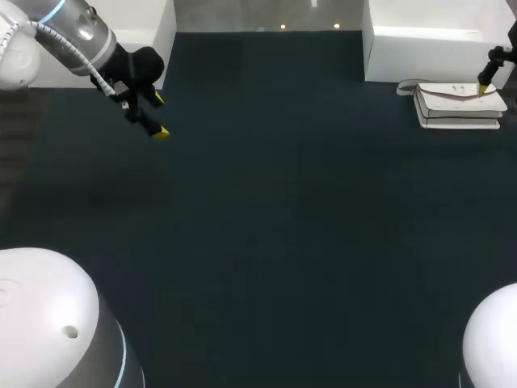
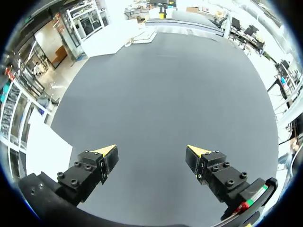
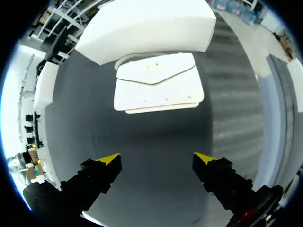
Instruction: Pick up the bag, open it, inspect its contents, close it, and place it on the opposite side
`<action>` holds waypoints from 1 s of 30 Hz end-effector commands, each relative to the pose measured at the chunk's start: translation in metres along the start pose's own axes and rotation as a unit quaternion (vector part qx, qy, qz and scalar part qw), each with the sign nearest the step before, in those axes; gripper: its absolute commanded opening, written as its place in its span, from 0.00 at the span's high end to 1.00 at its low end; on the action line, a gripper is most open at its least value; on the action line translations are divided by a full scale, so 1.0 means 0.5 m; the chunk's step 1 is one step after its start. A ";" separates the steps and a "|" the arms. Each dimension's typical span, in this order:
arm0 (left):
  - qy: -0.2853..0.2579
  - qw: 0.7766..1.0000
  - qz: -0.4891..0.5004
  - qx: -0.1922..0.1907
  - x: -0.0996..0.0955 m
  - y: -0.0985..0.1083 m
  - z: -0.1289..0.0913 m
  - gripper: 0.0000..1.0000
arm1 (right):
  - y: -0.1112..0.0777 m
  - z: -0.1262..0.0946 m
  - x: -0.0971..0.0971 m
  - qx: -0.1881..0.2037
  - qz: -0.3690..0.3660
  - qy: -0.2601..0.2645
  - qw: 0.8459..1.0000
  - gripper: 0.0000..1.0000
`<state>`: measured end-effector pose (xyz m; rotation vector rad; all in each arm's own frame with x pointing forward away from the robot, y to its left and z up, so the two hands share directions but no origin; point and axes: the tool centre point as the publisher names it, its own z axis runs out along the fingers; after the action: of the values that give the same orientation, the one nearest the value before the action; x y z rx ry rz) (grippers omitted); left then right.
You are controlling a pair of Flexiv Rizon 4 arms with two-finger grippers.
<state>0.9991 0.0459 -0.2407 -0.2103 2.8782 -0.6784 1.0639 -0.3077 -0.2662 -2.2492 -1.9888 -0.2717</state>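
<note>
Lying flat at the far right of the table [image 1: 266, 210], the white bag [image 1: 459, 103] had its envelope flap closed. It looked light, soft-sided and smooth, probably slippery, so the flap's edge or the strap seemed the surest hold. The right gripper [image 3: 156, 160] hung spread just short of it, touching nothing. The left gripper [image 2: 151, 152] gaped well apart.

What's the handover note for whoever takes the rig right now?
Left gripper: open, empty, over the table at far left.
Right gripper: open, empty, bag ahead of its fingers, not gripped.
The bag lies flat at the table's far right, flap shut, beside a white box.
Done: nothing visible.
Left: pick up, open, inspect, close, place on the opposite side.
</note>
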 end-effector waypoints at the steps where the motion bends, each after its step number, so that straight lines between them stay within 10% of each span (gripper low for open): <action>1: 0.061 0.977 0.142 0.146 -0.015 0.004 0.019 0.00 | 0.025 0.007 -0.019 0.008 0.001 0.011 1.000 0.00; 30: 0.065 0.984 0.091 0.137 -0.038 -0.037 0.098 0.00 | 0.085 0.042 -0.082 0.004 0.023 0.049 0.999 0.00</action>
<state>1.0270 0.0136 -0.2731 0.1341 2.8296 -1.0727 1.0958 -0.3442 -0.2928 -2.2435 -1.8911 -0.3700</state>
